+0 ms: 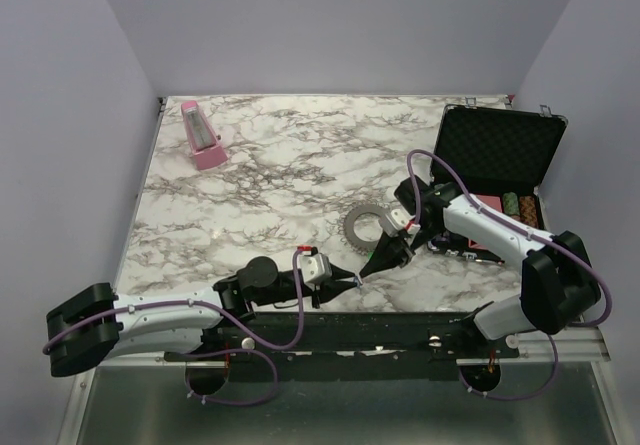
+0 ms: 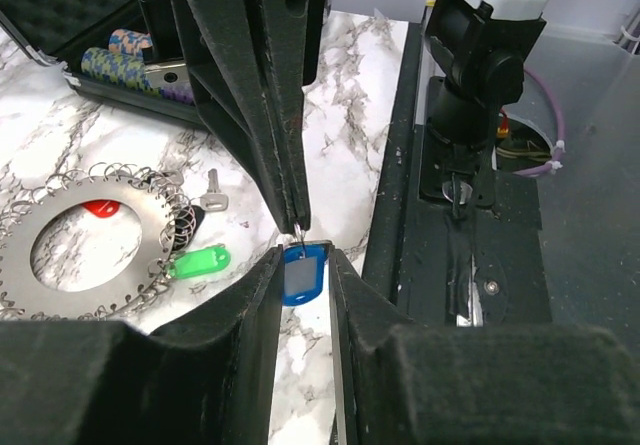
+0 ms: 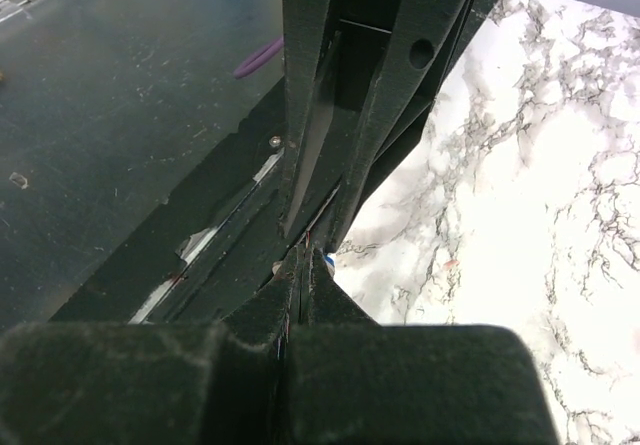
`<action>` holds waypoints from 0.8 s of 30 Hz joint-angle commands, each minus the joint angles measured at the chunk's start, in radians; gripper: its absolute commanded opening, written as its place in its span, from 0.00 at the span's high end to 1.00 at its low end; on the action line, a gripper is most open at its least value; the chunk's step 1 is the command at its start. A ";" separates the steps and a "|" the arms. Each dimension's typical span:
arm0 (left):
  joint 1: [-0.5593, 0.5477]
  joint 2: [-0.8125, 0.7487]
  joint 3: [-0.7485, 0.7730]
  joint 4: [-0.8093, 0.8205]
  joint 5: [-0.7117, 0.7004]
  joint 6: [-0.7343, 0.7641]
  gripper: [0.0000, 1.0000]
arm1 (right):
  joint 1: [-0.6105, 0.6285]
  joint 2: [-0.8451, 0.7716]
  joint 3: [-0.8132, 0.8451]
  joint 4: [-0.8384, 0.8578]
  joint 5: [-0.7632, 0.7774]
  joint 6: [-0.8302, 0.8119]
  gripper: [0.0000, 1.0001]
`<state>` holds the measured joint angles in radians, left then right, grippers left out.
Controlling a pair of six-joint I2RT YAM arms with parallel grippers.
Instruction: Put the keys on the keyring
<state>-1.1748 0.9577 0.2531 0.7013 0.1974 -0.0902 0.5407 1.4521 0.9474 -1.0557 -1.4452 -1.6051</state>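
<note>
left wrist view had the left jaws nearest, clamped on the blue key [image 2: 303, 273] well above the marble surface [image 2: 350, 95]. right jaws reached down from above, pinched together on the small wire loop at that key's top. beyond, a green key [image 2: 200, 263] lay against the toothed rim of the keyring [image 2: 150, 255], a red key [image 2: 100, 207] showed through its hole, and a silver key [image 2: 213, 198] lay just beside. whether those were hooked on, i could not tell. the blue one looked not yet attached. farthest sat the open case [image 2: 60, 5].

You can count three coloured keys: blue key [image 2: 303, 273], green key [image 2: 200, 262], red key [image 2: 100, 207]; one keyring [image 2: 95, 303], one case [image 1: 497, 155], one metronome [image 1: 203, 137].
</note>
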 commanded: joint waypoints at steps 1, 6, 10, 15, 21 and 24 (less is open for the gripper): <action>-0.017 -0.008 0.011 0.003 0.000 0.000 0.68 | -0.008 -0.025 0.028 -0.015 -0.009 -0.037 1.00; -0.031 -0.103 -0.038 -0.032 -0.018 0.013 0.64 | -0.008 -0.025 0.034 -0.220 0.068 -0.353 0.99; -0.037 -0.207 -0.080 -0.115 -0.050 0.066 0.62 | -0.007 -0.019 0.042 -0.331 0.141 -0.567 1.00; -0.037 -0.304 -0.113 -0.172 -0.075 0.136 0.60 | -0.007 0.002 0.050 -0.366 0.200 -0.644 1.00; -0.037 -0.217 -0.104 -0.123 -0.064 0.158 0.61 | -0.005 0.037 0.053 -0.368 0.241 -0.658 1.00; -0.040 -0.137 -0.080 -0.089 -0.058 0.168 0.61 | -0.007 0.045 0.051 -0.366 0.261 -0.664 0.99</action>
<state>-1.2068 0.7338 0.1474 0.5770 0.1452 0.0406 0.5365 1.4803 0.9771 -1.3296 -1.2381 -1.9675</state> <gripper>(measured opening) 0.394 0.006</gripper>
